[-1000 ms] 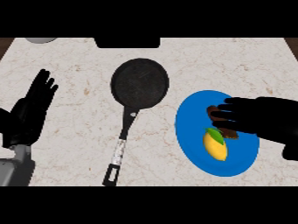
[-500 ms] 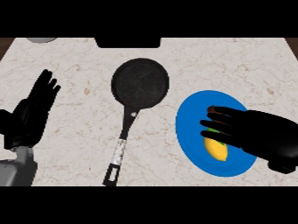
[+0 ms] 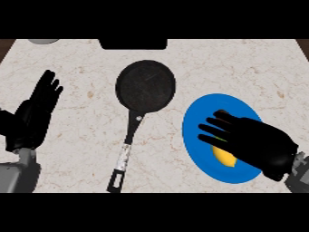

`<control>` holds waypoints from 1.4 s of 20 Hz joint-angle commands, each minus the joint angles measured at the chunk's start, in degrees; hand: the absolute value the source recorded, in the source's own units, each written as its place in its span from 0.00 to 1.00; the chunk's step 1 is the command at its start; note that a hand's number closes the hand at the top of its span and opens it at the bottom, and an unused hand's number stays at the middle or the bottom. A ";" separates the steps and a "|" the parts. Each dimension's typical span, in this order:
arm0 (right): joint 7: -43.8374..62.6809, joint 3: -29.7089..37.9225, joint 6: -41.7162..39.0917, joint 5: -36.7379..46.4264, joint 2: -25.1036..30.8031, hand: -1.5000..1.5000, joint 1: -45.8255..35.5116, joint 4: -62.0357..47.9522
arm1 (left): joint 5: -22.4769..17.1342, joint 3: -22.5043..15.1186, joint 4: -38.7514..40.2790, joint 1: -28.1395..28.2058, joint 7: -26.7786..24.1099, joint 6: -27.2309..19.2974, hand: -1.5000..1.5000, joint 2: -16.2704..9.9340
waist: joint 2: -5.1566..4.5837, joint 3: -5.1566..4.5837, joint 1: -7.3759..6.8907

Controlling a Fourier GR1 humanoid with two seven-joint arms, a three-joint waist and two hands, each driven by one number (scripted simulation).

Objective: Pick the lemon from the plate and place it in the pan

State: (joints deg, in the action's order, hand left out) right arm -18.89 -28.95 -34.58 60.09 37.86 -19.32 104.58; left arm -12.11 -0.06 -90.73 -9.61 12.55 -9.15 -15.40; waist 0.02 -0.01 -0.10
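Observation:
A blue plate (image 3: 198, 118) lies on the counter at the right. On it sits a yellow lemon (image 3: 223, 157), mostly hidden under my right hand (image 3: 250, 141), which lies low over it with fingers spread and starting to curl toward it. Only the lemon's lower yellow part and a sliver of green show. A black pan (image 3: 145, 85) with a long handle (image 3: 125, 152) rests at the centre, empty, to the left of the plate. My left hand (image 3: 33, 113) rests open at the left edge, fingers up.
A dark rectangular object (image 3: 132, 43) sits at the counter's back edge, and a grey round thing (image 3: 43, 41) shows at the back left. The marble counter ends in dark wood at both top corners.
My right hand has moved down and toward me across the plate and now covers most of the lemon. The left hand, pan and plate have stayed put.

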 commanded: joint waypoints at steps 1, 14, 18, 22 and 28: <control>-1.90 1.69 -0.05 4.01 -2.36 0.00 1.40 -1.28 | 0.66 1.17 0.12 -0.91 0.36 1.33 0.50 0.59 | 0.00 0.00 0.05; -7.57 0.46 4.11 13.55 -10.31 0.00 -0.31 -13.73 | 2.57 2.38 -3.94 2.90 0.68 2.82 0.50 2.19 | 0.01 0.01 -0.19; -8.29 2.24 4.44 14.15 -12.23 0.00 2.82 -11.73 | 2.98 3.20 -1.49 0.77 1.43 3.05 0.50 3.09 | 0.02 0.00 0.10; -11.57 4.47 4.40 14.76 -14.03 0.00 -4.04 -22.78 | 3.38 3.66 0.42 -2.58 2.50 3.31 0.50 2.71 | -0.09 0.01 -0.18; -14.67 0.97 9.14 18.27 -14.73 1.00 2.25 -19.63 | 3.88 3.93 -2.64 1.05 2.56 4.01 0.50 3.30 | 0.03 0.01 -0.08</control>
State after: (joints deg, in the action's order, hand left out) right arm -29.46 -27.87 -27.81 77.79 22.22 -18.21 84.85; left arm -7.98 3.24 -90.66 -9.68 13.31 -5.65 -11.61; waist -0.01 0.00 -0.13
